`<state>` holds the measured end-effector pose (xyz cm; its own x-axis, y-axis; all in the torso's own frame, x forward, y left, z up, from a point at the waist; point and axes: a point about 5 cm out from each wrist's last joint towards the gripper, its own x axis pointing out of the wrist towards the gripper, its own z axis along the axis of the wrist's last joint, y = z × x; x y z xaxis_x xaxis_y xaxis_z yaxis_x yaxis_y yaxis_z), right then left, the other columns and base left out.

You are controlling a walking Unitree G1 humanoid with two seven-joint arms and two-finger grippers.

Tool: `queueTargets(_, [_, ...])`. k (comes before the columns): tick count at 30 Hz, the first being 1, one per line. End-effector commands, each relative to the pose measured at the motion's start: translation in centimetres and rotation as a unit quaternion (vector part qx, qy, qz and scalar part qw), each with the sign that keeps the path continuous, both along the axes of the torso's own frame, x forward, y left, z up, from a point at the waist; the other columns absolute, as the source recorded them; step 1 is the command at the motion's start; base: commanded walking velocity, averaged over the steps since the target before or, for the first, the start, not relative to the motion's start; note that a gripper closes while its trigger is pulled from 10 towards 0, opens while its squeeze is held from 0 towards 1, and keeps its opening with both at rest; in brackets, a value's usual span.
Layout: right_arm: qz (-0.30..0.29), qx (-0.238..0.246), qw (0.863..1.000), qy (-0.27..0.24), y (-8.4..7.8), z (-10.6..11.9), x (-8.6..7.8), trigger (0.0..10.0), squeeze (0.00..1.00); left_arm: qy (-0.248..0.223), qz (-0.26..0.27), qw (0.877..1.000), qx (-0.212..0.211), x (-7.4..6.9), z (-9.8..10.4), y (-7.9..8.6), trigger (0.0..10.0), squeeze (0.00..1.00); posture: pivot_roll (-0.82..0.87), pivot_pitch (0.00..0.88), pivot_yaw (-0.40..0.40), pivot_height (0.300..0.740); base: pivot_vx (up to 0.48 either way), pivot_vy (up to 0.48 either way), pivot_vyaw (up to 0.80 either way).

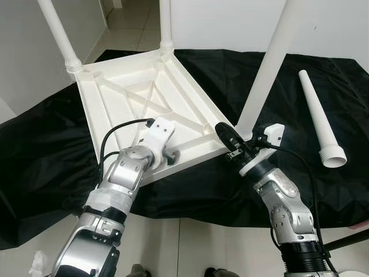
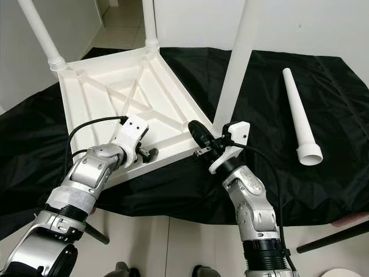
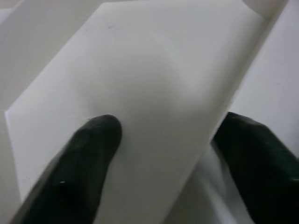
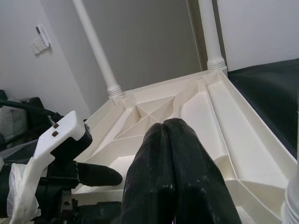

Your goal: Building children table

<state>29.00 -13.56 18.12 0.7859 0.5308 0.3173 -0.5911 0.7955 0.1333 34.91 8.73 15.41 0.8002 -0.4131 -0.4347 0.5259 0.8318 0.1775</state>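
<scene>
home interior, tiled floor (image 1: 124, 20), white walls (image 1: 34, 52)

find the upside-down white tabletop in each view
Left eye: tabletop sits centre-left, ribs up.
Right eye: centre-left, ribs up.
Left wrist: its rim, a plain white panel across the middle.
Right wrist: ribbed underside, centre and right.
Shared landmark: the left gripper open at its near edge.

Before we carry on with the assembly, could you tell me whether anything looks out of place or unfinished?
Yes: one table leg lies loose on the black cloth, apart from the upturned tabletop. The near corner under the left gripper shows no leg, while three legs already stand.
</scene>
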Motion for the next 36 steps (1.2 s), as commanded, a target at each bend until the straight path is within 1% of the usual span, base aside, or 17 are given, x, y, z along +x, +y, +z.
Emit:
queueTargets(1, [0.002,-0.001,1.000,-0.001,0.3,0.2,-0.2,10.0,0.00,-0.024,0.098,0.995,0.020,0.7,0.2,1.6,0.0,0.00,-0.06,0.144,0.059,0.740,0.000,0.000,0.00])
queueTargets(9, [-0.004,-0.003,1.000,-0.001,0.2,0.2,-0.4,10.0,0.00,-0.025,0.100,0.995,0.017,0.7,0.2,1.8,0.0,0.00,-0.06,0.147,0.060,0.740,0.000,0.000,0.00])
queueTargets(19, [-0.003,-0.006,1.000,0.002,0.3,0.1,-0.4,10.0,0.00,-0.034,0.089,0.995,0.013,0.8,0.7,1.3,0.0,0.00,-0.06,0.143,0.061,0.740,0.000,0.000,0.00])
queueTargets(20, [-0.003,-0.007,1.000,0.002,0.3,0.0,-0.4,10.0,0.00,-0.048,0.068,0.996,0.024,0.8,1.0,0.7,10.0,0.00,-0.06,0.141,0.063,0.740,0.000,0.000,0.00])
queueTargets(21, [-0.003,-0.007,1.000,0.002,0.3,0.0,-0.4,10.0,0.00,-0.048,0.068,0.996,0.024,0.8,1.0,0.7,10.0,0.00,-0.06,0.141,0.063,0.740,0.000,0.000,0.00])
queueTargets(23, [-0.004,-0.009,1.000,0.002,0.4,0.0,-0.4,10.0,0.00,-0.072,0.035,0.996,0.032,0.7,1.4,-0.3,10.0,0.00,-0.05,0.139,0.066,0.740,0.000,0.000,0.00])
queueTargets(24, [-0.004,-0.009,1.000,0.002,0.4,0.0,-0.4,10.0,0.00,-0.072,0.035,0.996,0.032,0.7,1.4,-0.3,10.0,0.00,-0.05,0.139,0.066,0.740,0.000,0.000,0.00])
queueTargets(25, [-0.005,-0.009,1.000,0.002,0.4,0.0,-0.3,10.0,0.00,-0.079,0.021,0.996,0.025,0.5,1.6,-0.8,10.0,0.00,-0.05,0.137,0.065,0.740,0.000,0.000,0.00])
queueTargets(27, [-0.006,-0.009,1.000,0.003,0.5,-0.1,-0.3,10.0,0.00,-0.078,0.005,0.997,-0.005,0.1,1.8,-1.3,10.0,0.00,-0.05,0.136,0.067,0.740,0.000,0.000,0.00])
queueTargets(28, [-0.006,-0.009,1.000,0.003,0.5,-0.1,-0.3,10.0,0.00,-0.078,0.005,0.997,-0.005,0.1,1.8,-1.3,10.0,0.00,-0.05,0.136,0.067,0.740,0.000,0.000,0.00])
queueTargets(29, [-0.007,-0.009,1.000,0.003,0.6,-0.1,-0.3,10.0,0.00,-0.074,-0.007,0.997,-0.035,-0.2,2.0,-1.7,10.0,1.00,-0.05,0.133,0.070,0.740,0.000,0.000,0.00])
queueTargets(30, [-0.007,-0.009,1.000,0.003,0.6,-0.1,-0.3,10.0,0.00,-0.074,-0.007,0.997,-0.035,-0.2,2.0,-1.7,10.0,1.00,-0.05,0.133,0.070,0.740,0.000,0.000,0.00])
queueTargets(31, [-0.007,-0.010,1.000,0.003,0.6,-0.1,-0.3,10.0,0.00,-0.080,-0.024,0.995,-0.048,-0.5,2.4,-2.0,10.0,1.00,-0.05,0.130,0.071,0.740,0.000,0.000,0.00])
queueTargets(33, [-0.008,-0.011,1.000,0.004,0.6,-0.2,-0.3,10.0,0.00,-0.107,-0.055,0.991,-0.058,-1.0,3.1,-2.7,10.0,1.00,-0.05,0.129,0.073,0.740,0.000,0.000,0.00])
queueTargets(36, [-0.008,-0.011,1.000,0.004,0.6,-0.2,-0.3,10.0,0.00,-0.107,-0.055,0.991,-0.058,-1.0,3.1,-2.7,10.0,1.00,-0.05,0.129,0.073,0.740,0.000,0.000,0.00])
